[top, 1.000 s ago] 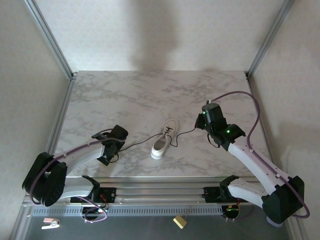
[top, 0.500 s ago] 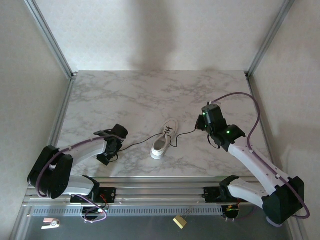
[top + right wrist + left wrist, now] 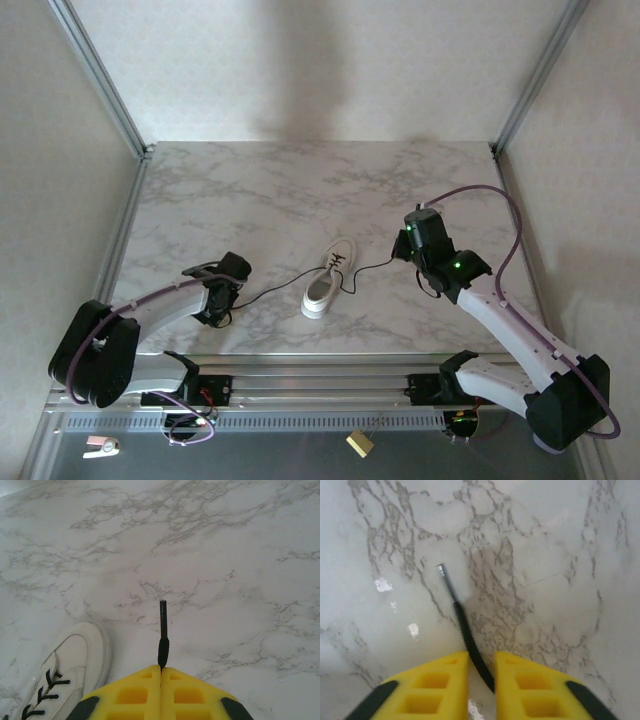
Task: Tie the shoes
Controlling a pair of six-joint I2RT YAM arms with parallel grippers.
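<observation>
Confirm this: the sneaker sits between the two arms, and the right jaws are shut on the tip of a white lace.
Not white: the right wrist view shows a black lace. The rest holds: the sneaker sits between the arms, and the right gripper is shut on its tip.

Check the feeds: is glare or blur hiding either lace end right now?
Left wrist: soft overall, white glare spots on the marble sit beside the lace tip, not on it. Right wrist: sharp, evenly lit, lace end and sneaker crisp. Top external: even light, soft shadow on the back wall, laces thin but traceable.
</observation>
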